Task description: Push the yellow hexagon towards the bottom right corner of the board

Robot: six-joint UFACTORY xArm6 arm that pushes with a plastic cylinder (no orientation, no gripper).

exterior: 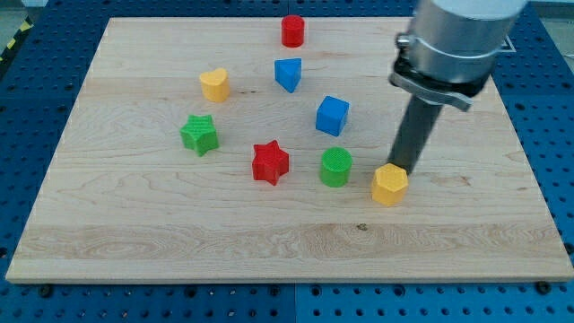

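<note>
The yellow hexagon (389, 185) lies right of the board's middle, in its lower half. My tip (401, 167) sits right against the hexagon's upper right edge, apparently touching it. The dark rod rises from there to the grey arm housing (453, 40) at the view's top right. The board's bottom right corner (558, 274) is far from the hexagon, down and to the right.
A green cylinder (336, 167) stands just left of the hexagon. A red star (270, 162), a green star (199, 135), a yellow heart (214, 84), a blue cube (332, 115), a blue triangular block (288, 74) and a red cylinder (292, 30) lie further left and up.
</note>
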